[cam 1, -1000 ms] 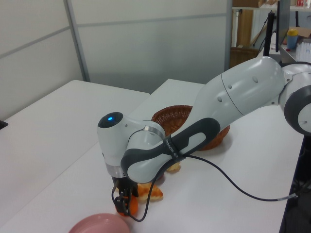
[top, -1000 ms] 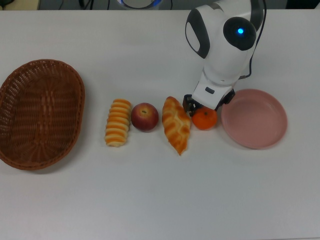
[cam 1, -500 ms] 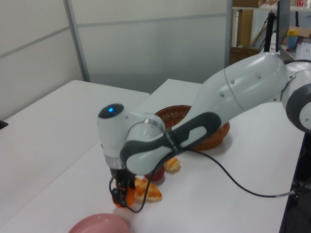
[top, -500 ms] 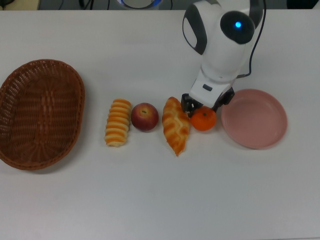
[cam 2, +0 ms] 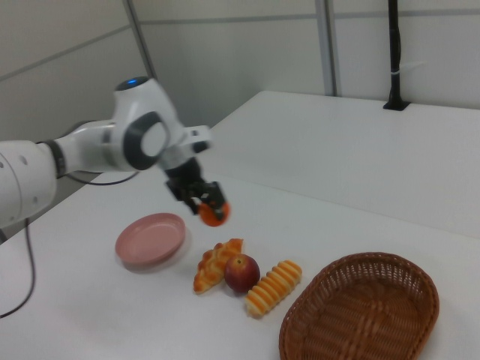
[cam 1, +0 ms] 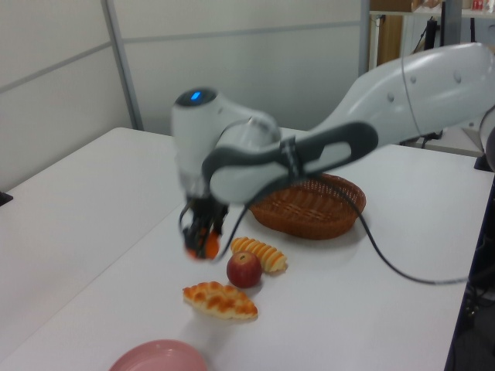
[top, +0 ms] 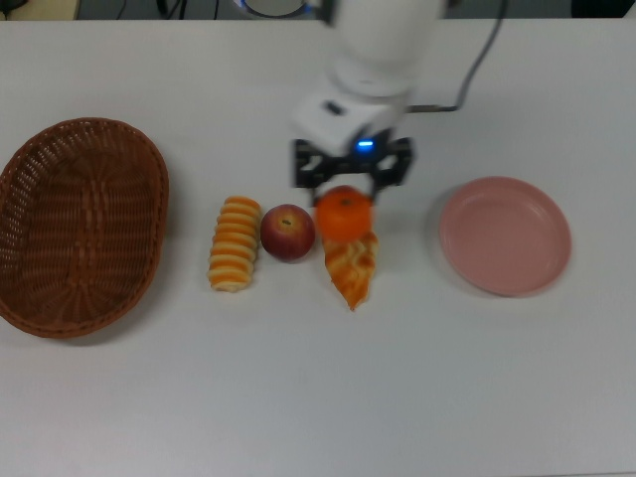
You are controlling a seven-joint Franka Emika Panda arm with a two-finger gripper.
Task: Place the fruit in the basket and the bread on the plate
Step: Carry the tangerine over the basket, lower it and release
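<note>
While I've got the tangerine (top: 344, 214) pinched in my claw (top: 348, 189) and hanging well clear of the table (top: 318, 397), the job right now is just hauling it over to the basket (top: 79, 224) without fumbling it.

Layout from the top view: the basket sits way out at 9 o'clock from me. Between us there's the apple (top: 288, 233) just at my 8 o'clock, then the ridged roll (top: 235, 243) right beside it. The braided loaf (top: 351, 266) is directly under me at 6 o'clock, and the pink plate (top: 505, 236) is off at 3 o'clock, empty. The left view shows the tangerine up in the air with nothing touching it except my fingers (cam 1: 203, 224).

How I'd play it: stay high the whole way across. The apple and roll are right on the line to the basket, so dipping early risks knocking one of them. The fruit's round and my fingers only catch it at the sides, so no jerky swings, or it could pop out. I'd aim for the middle of the basket, not the rim, come down close to the weave, then let go so it doesn't bounce or roll out.

Apple next, then both breads go to the plate.
</note>
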